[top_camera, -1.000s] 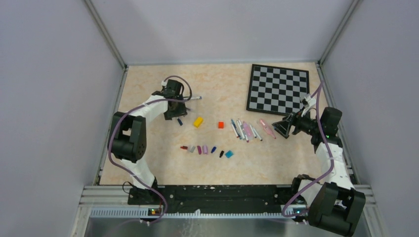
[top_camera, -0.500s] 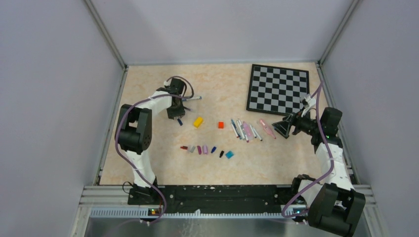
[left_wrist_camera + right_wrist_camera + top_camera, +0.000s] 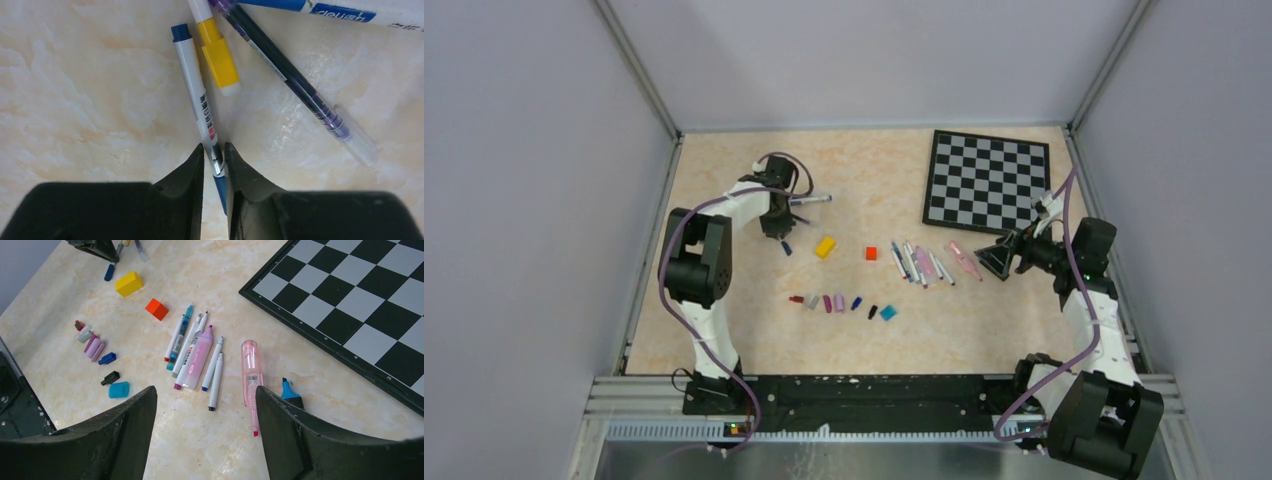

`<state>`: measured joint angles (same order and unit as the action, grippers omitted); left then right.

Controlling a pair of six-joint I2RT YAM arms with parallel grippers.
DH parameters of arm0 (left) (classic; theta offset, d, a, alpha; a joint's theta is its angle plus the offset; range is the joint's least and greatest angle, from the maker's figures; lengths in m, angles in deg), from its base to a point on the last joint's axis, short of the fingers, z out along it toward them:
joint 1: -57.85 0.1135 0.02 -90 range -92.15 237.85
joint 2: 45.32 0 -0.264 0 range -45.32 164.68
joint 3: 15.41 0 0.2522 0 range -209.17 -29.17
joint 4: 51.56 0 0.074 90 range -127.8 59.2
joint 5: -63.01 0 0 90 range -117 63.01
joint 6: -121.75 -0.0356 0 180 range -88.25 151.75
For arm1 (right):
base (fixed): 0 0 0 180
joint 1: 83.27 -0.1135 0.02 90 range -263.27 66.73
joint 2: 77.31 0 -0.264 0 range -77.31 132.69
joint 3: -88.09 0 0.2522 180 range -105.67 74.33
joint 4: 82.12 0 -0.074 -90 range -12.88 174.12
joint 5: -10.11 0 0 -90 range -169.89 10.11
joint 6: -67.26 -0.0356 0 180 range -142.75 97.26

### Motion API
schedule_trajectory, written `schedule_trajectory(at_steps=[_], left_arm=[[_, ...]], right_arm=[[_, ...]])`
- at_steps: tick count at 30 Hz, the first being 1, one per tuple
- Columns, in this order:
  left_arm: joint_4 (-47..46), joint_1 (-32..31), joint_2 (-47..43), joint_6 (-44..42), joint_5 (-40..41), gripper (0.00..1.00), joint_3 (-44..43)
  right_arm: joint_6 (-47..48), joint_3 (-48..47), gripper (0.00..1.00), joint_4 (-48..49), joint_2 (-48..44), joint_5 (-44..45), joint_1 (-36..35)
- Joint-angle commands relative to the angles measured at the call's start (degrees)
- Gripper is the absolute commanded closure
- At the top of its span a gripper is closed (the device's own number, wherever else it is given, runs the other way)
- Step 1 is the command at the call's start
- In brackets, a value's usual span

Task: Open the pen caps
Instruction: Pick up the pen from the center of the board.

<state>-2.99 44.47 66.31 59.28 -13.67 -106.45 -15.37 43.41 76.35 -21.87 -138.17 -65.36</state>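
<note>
My left gripper (image 3: 214, 146) is at the far left of the table (image 3: 779, 228), its jaws closed against both sides of a white pen (image 3: 197, 80), just above that pen's blue cap (image 3: 220, 192). A yellow highlighter (image 3: 218, 55) and a purple pen (image 3: 290, 75) lie beside it. Several loose pen caps (image 3: 842, 302) form a row mid-table. Several uncapped pens (image 3: 197, 357) lie in a cluster, a pink one (image 3: 250, 372) beside them. My right gripper (image 3: 205, 392) hovers open to the right of the cluster, holding nothing.
A chessboard (image 3: 987, 180) lies at the back right. A yellow block (image 3: 825, 246) and a small red cube (image 3: 871, 253) sit between the two pen groups. A blue highlighter (image 3: 291, 392) lies by my right finger. Grey walls enclose the table.
The left gripper's jaws have closed from wide open onto the white pen, and the left arm has shifted slightly. The right arm has not moved.
</note>
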Motion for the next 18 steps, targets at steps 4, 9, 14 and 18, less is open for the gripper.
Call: schedule_trajectory(at_steps=[4, 9, 14, 18], left_arm=[[-0.45, 1.23, 0.25, -0.32, 0.57, 0.87, 1.13], [-0.79, 1.52, -3.36, -1.58, 1.24, 1.0, 3.41], [-1.84, 1.52, -10.91, -3.97, 2.0, 1.0, 7.65], [-4.77, 1.52, -18.75, -6.71, -3.29, 1.0, 13.21]], right_arm=[[1.5, -3.23, 0.29, 0.35, -1.46, -0.47, 0.85], [1.8, -3.29, 0.29, 0.24, -1.63, -0.7, 0.9], [2.16, -2.97, 0.29, 0.4, -2.03, -2.79, 0.83], [2.99, -2.63, 0.29, 0.41, -2.24, -5.01, 0.9]])
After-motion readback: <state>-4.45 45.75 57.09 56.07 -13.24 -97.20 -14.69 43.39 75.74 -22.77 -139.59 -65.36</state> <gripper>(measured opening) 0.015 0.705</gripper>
